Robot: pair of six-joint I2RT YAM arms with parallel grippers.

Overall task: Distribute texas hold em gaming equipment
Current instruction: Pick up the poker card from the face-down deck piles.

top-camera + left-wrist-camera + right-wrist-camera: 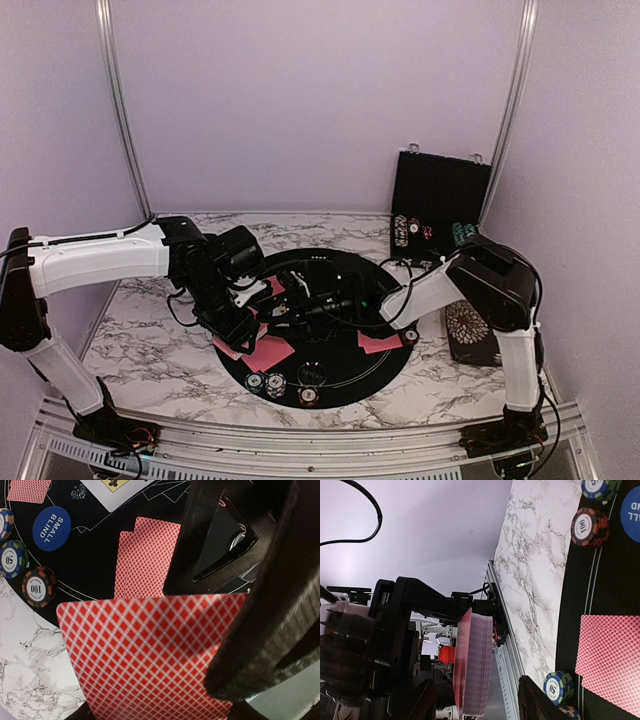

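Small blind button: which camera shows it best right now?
Left wrist. The blue small blind button is whole there, lettering readable, beside the chip stacks. Right wrist catches only its cropped edge. In the top external view I cannot pick it out.

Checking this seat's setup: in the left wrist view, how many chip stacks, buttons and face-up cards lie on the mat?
Chip stacks: 3 (one cut off by the left edge)
Blue button: 1
Face-up card: 1
Total: 5
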